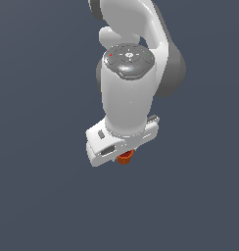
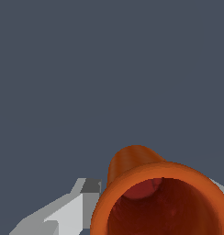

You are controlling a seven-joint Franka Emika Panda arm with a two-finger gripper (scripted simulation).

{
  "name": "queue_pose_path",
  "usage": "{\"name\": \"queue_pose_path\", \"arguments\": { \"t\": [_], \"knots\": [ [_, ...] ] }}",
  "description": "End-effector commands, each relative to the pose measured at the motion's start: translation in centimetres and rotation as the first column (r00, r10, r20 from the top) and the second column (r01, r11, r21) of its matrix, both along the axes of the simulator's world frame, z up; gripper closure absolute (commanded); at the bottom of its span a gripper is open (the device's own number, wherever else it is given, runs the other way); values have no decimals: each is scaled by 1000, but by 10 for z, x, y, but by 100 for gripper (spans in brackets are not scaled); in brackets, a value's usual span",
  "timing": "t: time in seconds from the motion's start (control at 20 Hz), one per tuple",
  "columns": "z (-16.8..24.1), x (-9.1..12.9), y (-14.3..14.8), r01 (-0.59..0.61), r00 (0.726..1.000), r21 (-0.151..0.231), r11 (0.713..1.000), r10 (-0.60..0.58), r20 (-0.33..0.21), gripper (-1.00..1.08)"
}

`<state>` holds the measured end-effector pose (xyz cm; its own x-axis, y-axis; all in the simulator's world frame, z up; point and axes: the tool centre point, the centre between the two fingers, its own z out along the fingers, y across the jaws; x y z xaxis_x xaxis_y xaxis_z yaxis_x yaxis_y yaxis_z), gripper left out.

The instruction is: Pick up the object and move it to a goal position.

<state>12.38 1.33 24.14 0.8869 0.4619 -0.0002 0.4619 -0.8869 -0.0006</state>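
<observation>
Filling the near part of the wrist view, one orange-red cup (image 2: 164, 202) shows its wide flared rim and dark hollow inside, with its narrower body running away from the lens; the picture's edge cuts off part of the rim. One grey-white finger (image 2: 70, 211) of the tool lies just beside the cup's rim on one side, and a sliver of pale surface peeks out at the rim's other side, so the cup sits between the two fingers. Whether the fingers press on the cup or only flank it cannot be told, since the contact is hidden behind the rim. In the exterior view the single white arm (image 1: 129, 93) hangs down from the top edge, and the tool (image 1: 122, 153) at its end points down, its wide white body covering most of the cup (image 1: 124, 158), of which only a small orange piece shows just under the tool's lower edge. The fingertips are not visible from there. All round the arm and tool lies a plain, even blue-grey field (image 1: 38, 196), with open room toward the exterior view's left, the exterior view's right and below; no edge, wall or seam of a surface can be made out, so it cannot be told whether the cup rests on anything. Count: one arm, one tool, one cup.
</observation>
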Motion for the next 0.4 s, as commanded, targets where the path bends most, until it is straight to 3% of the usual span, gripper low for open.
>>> {"name": "queue_pose_path", "arguments": {
  "t": [0.0, 0.35],
  "knots": [
    [5, 4, 1, 0, 1000, 0, 1000, 0, 1, 108],
    [9, 7, 2, 0, 1000, 0, 1000, 0, 1, 108]
  ]
}}
